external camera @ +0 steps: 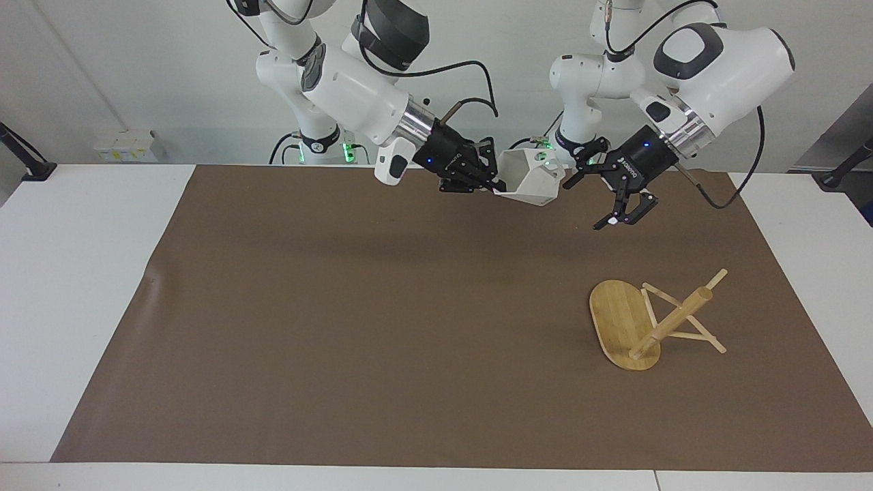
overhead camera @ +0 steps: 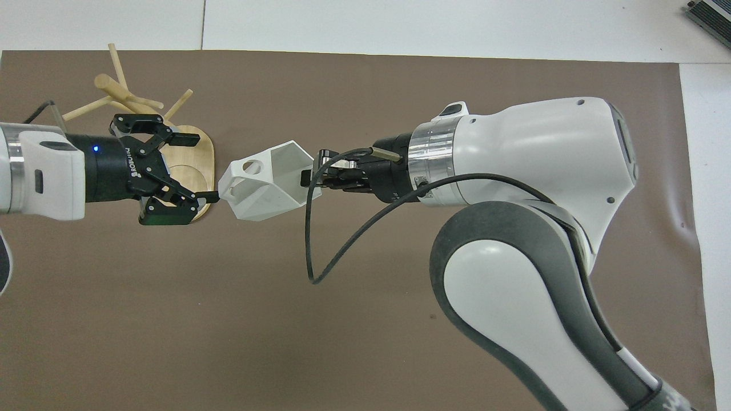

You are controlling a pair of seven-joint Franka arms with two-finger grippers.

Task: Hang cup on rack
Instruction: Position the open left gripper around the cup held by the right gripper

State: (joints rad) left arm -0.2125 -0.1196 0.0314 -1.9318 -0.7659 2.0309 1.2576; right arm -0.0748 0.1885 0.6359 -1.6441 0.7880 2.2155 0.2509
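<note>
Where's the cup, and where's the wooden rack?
cup (external camera: 528,181), facing view, held in the air by my right gripper.
rack (external camera: 617,320), facing view, on its flat oval base; it stands upright.

White lettering reading "ROBOTIQ" runs along the black body of the left tool (overhead camera: 191,168) (clearest in the overhead view, where it stands sideways). No other text, label or number can be read anywhere else.
</note>
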